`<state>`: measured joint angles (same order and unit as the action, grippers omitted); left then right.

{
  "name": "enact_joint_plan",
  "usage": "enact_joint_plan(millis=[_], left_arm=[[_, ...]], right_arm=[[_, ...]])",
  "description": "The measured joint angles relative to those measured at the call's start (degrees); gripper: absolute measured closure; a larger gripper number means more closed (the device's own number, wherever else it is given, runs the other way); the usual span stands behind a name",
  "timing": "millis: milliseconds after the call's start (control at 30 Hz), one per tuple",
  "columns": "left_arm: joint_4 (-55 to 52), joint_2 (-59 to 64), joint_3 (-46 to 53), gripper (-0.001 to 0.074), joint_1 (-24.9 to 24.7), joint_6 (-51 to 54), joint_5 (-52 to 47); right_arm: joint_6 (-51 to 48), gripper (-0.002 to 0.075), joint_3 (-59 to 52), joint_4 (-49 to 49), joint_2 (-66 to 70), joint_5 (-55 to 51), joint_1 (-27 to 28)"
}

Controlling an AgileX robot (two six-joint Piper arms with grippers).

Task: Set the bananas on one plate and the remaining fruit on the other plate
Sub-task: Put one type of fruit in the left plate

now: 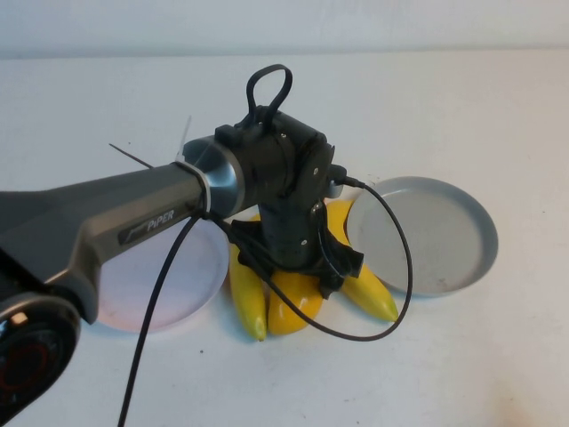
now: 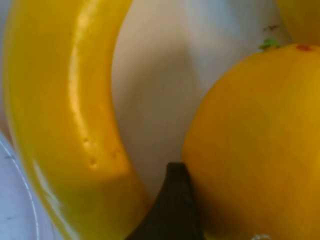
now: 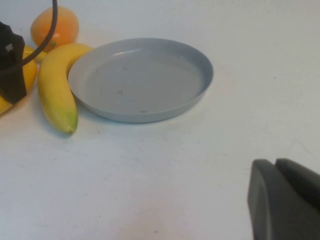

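Observation:
My left gripper (image 1: 293, 267) points down over the fruit cluster between the two plates. Its jaws are open and straddle one orange-yellow mango (image 1: 293, 307); one fingertip (image 2: 172, 200) sits between that mango (image 2: 255, 150) and a banana (image 2: 60, 125). One banana (image 1: 249, 302) lies by the pink plate (image 1: 169, 294). The other banana (image 1: 369, 289) lies against the empty grey-blue plate (image 1: 484, 240). The second mango (image 3: 55, 25) shows behind the cluster in the right wrist view. My right gripper (image 3: 280, 200) is shut and empty, raised over bare table, away from the plate (image 3: 140, 80).
A black cable (image 1: 391, 267) loops from the left wrist over the right-hand banana and the grey-blue plate's near rim. The pink plate holds nothing. White table surrounds everything.

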<state>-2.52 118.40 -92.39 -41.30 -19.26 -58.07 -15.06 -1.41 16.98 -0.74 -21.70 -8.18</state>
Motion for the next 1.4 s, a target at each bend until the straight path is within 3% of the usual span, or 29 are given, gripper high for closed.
enact_joint_plan(millis=[200,467,800,1400], left_arm=[[1.17,-0.21,-1.64,0.0161,0.00,2.25,-2.66],[-1.50,-3.95,-11.62,0.0161,-2.17,5.79,-11.10],[-8.27,-8.38,-8.34,0.0161,-1.20,11.82,-12.15],[-9.37,-10.91,5.55,0.0161,20.38,12.47,-11.04]], right_arm=[[0.00,0.0743,0.00,0.00,0.00,0.00,0.00],[0.00,0.0743,0.00,0.00,0.00,0.00,0.00],[0.00,0.0743,0.00,0.00,0.00,0.00,0.00],[0.00,0.0743,0.00,0.00,0.00,0.00,0.00]])
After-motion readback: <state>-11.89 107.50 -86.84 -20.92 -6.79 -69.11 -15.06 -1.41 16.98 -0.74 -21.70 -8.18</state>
